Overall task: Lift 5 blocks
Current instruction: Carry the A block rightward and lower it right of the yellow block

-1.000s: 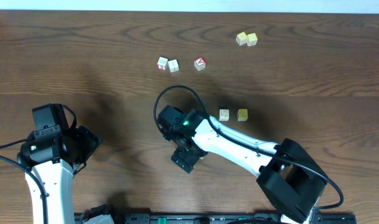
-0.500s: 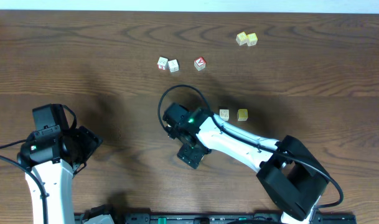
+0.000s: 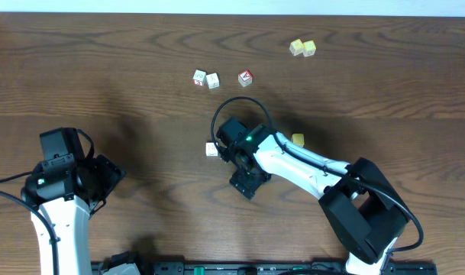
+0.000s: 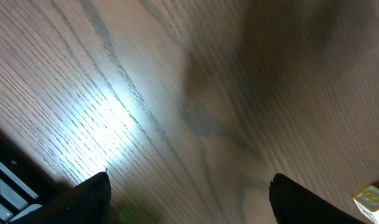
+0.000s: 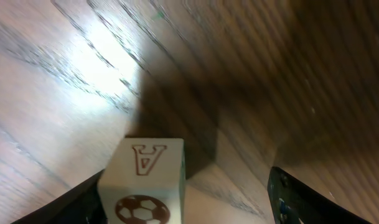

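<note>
Now my right pincer (image 5: 188, 198) stands spread around the letter-A block (image 5: 142, 186), so I'd centre, close and lift next.

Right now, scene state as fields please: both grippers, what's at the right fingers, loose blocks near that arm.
left gripper: open, empty
right gripper: open, low over the table
letter-A block: between the right fingers, against one, not clamped
white block: on table beside right arm; maybe the same block
yellow block: on table, other side of arm
lifted: none seen
</note>
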Available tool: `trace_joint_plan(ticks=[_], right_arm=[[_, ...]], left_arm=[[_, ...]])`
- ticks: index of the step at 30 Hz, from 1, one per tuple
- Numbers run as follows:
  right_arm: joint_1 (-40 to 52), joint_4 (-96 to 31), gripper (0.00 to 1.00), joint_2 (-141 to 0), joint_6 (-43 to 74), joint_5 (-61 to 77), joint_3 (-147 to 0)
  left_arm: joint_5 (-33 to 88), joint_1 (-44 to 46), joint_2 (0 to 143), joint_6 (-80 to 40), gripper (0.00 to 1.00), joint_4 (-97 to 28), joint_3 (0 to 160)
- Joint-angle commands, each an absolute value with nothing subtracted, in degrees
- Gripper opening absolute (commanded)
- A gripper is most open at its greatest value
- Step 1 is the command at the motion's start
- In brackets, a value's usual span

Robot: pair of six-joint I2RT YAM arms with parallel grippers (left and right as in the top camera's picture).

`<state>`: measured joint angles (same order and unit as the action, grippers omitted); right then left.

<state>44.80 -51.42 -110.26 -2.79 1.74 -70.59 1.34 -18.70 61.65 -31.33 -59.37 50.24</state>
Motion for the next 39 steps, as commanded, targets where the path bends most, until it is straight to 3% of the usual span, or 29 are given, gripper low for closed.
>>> trace_joint_plan(ticks=[1,2,4,12,16,23,29,39], right_arm=[[44.6,-50.6,0.68,-111.0,-3.3,5.1,-70.4],[44.6,-50.3,0.55,-111.0,-3.2,5.7,-70.4],[44.6,-49.9,0.44,-111.0,-3.0,7.0,-70.4],[44.6,-49.9,0.43,-111.0,-0.4,6.9,-70.4],[44.5,-50.0,0.33,-111.0,2.6,5.8,-70.6],[43.0,-52.1,0.28,-111.0,4.3,5.6,-72.7],[40.6,-55.9,0.18,-111.0,5.6,5.6,-76.1],[30.8,-65.3,0.19,-111.0,7.3,5.4,-87.7]], left_arm=[[1.1,-19.0,61.7,-31.7,0.82,-59.6,51.1],[1.1,-19.0,61.7,-31.7,0.82,-59.6,51.1],[1.1,-19.0,61.7,-31.7,0.82,-59.6,51.1],[1.1,-19.0,61.7,-31.7,0.82,-59.5,51.1],[2.5,-19.0,61.7,-31.6,0.82,-59.5,51.1],[2.5,-19.0,61.7,-31.6,0.82,-59.5,51.1],[2.5,-19.0,61.7,-31.6,0.82,-59.5,51.1],[2.5,-19.0,61.7,-31.6,0.82,-59.6,51.1]])
